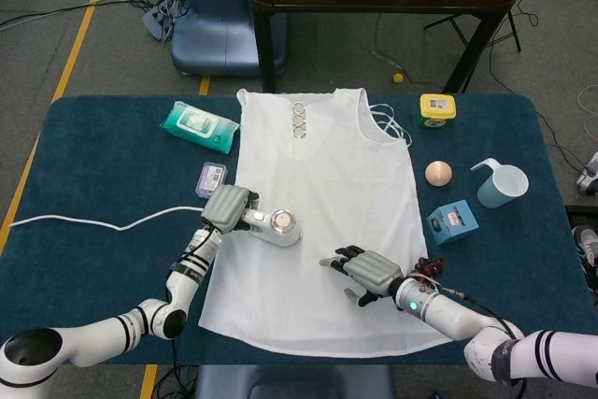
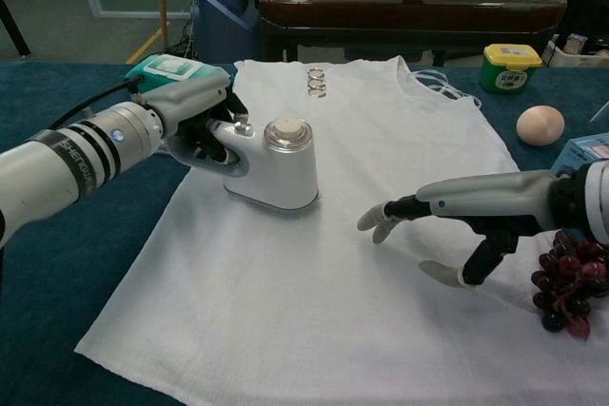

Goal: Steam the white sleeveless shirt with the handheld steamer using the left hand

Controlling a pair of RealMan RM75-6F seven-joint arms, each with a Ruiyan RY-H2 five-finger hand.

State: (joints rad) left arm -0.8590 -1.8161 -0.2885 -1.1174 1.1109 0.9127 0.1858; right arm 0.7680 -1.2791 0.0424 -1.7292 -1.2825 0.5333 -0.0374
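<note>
The shirt [image 1: 322, 221] lies flat in the middle of the dark blue table [image 1: 93, 175], neckline at the far side, hem at the near edge. The chest view shows its weave as a fine, slightly nubbly white cloth and three metal rings [image 2: 316, 83] down the neck slit; from the head view the same cloth looks smooth and plain. The steamer [image 2: 276, 166] stands on the shirt's left part, sole down: a glossy white plastic body, wedge-shaped, with a round silvery cap on top. The left hand [image 2: 195, 111] grips its handle from the left, dark fingers wrapped closed around it. Only the head view shows the white cord [image 1: 84, 223] trailing left across the table.

The right hand [image 1: 366, 271] is on the shirt's near right part, holding nothing, with its dark fingers spread. In the chest view the fingertips [image 2: 378, 225] point left and down at the cloth; whether they touch it I cannot tell.

Just right of that hand, at the shirt's edge, lies a bunch of dark grapes [image 2: 569, 282], clear in the chest view, mostly hidden behind the forearm in the head view. Farther right the head view shows a blue box [image 1: 452, 221], a pale blue mug [image 1: 503, 184] and a smooth peach-coloured ball [image 1: 438, 172]; the chest view cuts off the mug. A yellow-lidded jar [image 1: 436, 108] sits at the far right. Left of the shirt are a green pack of wipes [image 1: 199, 125] and a small clear case [image 1: 213, 178]
</note>
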